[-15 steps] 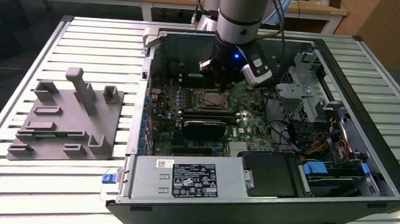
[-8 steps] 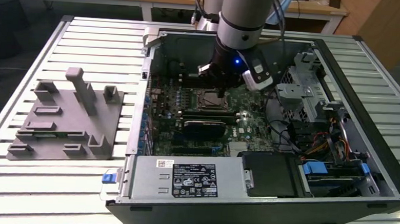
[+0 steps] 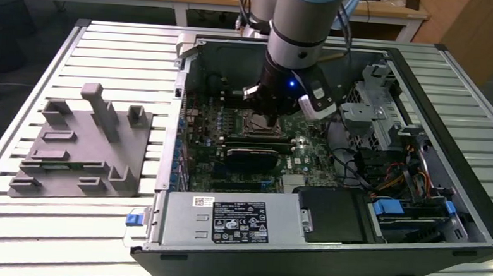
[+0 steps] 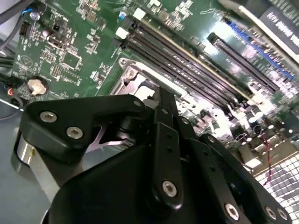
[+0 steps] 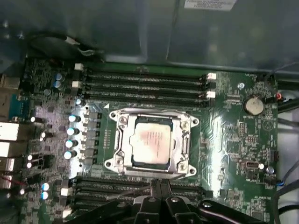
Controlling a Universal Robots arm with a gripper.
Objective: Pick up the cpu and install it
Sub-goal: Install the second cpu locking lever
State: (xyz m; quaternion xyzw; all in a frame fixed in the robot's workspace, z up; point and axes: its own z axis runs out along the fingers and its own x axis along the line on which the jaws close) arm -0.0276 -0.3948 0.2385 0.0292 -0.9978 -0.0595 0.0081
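Observation:
The cpu (image 5: 150,142), a flat square chip with a silvery top, lies inside the metal frame of the motherboard socket (image 5: 117,140) in the first wrist view. My gripper (image 5: 156,185) hangs just beside the socket's edge, its two black fingers pressed together with nothing between them. Seen in the exterior view, the arm reaches down into the open computer case and the gripper (image 3: 269,117) sits right over the socket (image 3: 249,121). The black fingers (image 4: 163,121) cover most of the socket frame (image 4: 133,74) in the second wrist view.
Memory slots (image 5: 145,84) run along both sides of the socket. A power supply (image 3: 225,220), a drive cage (image 3: 383,113) and cables (image 3: 396,177) crowd the case walls. A grey parts fixture (image 3: 81,148) stands on the slatted table at the exterior view's left.

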